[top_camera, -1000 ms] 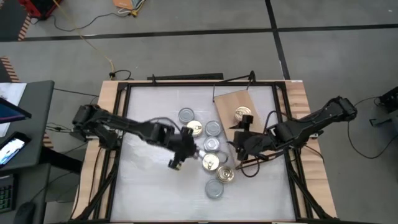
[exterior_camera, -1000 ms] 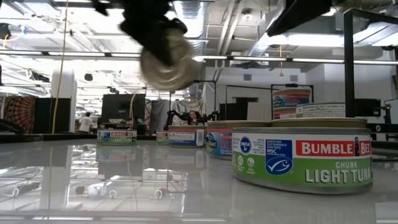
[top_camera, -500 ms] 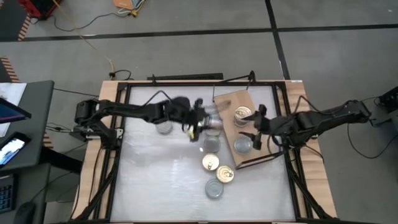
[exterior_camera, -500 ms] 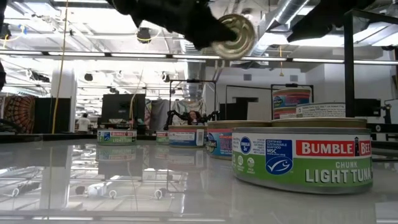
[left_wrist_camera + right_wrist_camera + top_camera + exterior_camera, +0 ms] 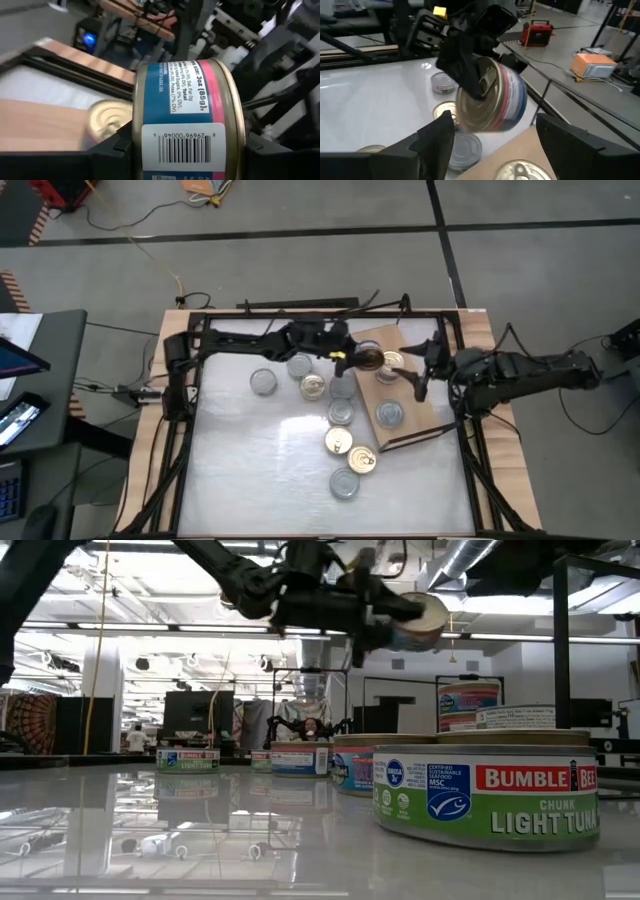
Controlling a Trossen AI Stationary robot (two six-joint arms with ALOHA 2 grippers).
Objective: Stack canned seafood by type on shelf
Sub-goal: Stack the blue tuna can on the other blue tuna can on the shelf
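High cam straight down; low cam table-level; both wrists share held tin [image 5: 187, 115].

Nearest tin [image 5: 487, 790] labelled "BUMBLE BEE CHUNK LIGHT TUNA", held tin [image 5: 187, 120] reads "3oz (85g)"

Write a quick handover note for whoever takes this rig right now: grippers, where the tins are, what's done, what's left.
Left gripper: shut on a blue-and-pink tin, held in the air over the shelf's near-table edge.
Right gripper: open, empty, over the shelf.
Done: a gold-lid tin and a silver-lid tin lie on the shelf.
Left: set down the held tin; eight tins wait on the white tabletop.
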